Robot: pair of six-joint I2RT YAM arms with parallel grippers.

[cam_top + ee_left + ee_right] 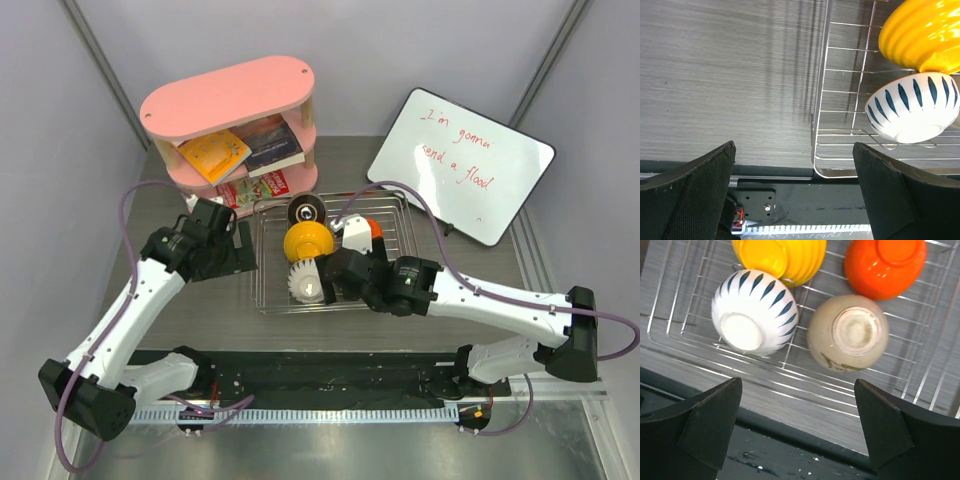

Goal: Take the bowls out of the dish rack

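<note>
Over dish rack (pixel 816 150) near edge: right gripper (pixel 797 387) spread, empty, above inverted cream bowl (pixel 848 333). Left gripper (pixel 794 147) spread, just left of rack. Bowl looks glazed, rigid, slick, chippable; grip across its sides, gently.

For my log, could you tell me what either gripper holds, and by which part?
Nothing: the left gripper and right gripper are both open, empty.

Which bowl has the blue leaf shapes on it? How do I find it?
Find the silver wire dish rack in the middle of the table. At its near left corner, right beside the yellow ribbed bowl, a white bowl sits upside down. Only this one has dark blue teardrop marks around its side.
</note>
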